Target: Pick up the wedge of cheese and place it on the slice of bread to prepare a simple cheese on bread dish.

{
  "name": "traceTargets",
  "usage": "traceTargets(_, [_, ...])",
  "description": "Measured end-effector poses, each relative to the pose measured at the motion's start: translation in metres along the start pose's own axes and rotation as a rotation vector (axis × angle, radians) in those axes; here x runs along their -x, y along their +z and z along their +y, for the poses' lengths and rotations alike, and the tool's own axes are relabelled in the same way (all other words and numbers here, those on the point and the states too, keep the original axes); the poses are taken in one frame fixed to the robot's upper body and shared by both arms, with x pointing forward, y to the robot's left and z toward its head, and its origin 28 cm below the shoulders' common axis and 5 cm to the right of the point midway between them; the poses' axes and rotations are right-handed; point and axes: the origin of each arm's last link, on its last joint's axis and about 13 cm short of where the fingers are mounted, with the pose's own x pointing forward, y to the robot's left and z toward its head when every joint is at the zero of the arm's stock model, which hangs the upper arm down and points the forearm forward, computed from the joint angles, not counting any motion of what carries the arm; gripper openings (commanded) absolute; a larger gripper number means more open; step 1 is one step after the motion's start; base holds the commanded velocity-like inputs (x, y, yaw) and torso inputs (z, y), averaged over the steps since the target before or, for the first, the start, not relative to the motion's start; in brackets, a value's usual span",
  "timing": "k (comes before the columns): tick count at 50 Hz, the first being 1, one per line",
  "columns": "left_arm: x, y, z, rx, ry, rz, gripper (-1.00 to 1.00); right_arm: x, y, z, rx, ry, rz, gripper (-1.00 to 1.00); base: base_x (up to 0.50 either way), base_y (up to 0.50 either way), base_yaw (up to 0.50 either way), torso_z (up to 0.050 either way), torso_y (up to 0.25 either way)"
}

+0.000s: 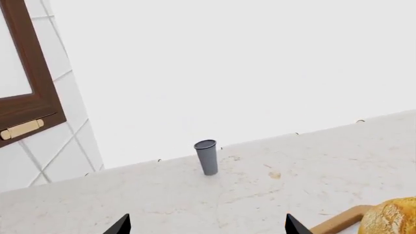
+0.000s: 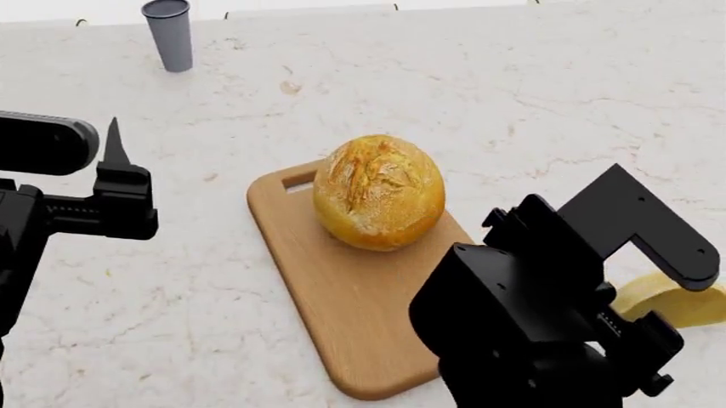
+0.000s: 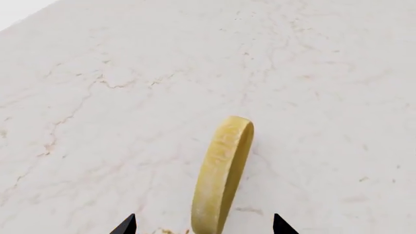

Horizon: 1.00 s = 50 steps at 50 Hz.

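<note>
Fingertips of the right gripper show as two black points spread wide apart in the right wrist view, with the wedge of cheese standing with its curved rind up between them, untouched by either tip. Seen from the head, that cheese rests on the marble counter just beyond the right side of the cutting board, partly hidden behind the bulky black right arm. On the left gripper the two tips are likewise spread, with nothing between them, held above the bare counter left of the board. Bread, a round golden loaf with a cracked floury top, sits on the far half of the wooden board, close to the handle slot. A grey cup stands upright near the counter's far edge, toward the far left corner. Beyond the counter's left end, the left wrist view shows a tiled wall with a brown wooden frame.
</note>
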Motion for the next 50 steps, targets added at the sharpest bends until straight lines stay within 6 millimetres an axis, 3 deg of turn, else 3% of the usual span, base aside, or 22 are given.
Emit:
traceTargets(20, [0.0, 0.0, 0.0, 0.002, -0.001, -0.003, 1.0, -0.01, -0.008, 0.023, 0.022, -0.076, 0.008, 1.0, 0.0, 0.0, 0.0, 0.0, 0.0])
traceTargets(34, [0.001, 0.0, 0.0, 0.003, -0.003, -0.005, 1.0, -0.027, -0.01, 0.036, 0.043, -0.127, 0.04, 1.0, 0.0, 0.0, 0.0, 0.0, 0.0])
traceTargets(50, [0.001, 0.0, 0.0, 0.003, -0.004, -0.005, 1.0, -0.044, -0.011, 0.039, 0.05, -0.189, 0.04, 1.0, 0.0, 0.0, 0.0, 0.0, 0.0])
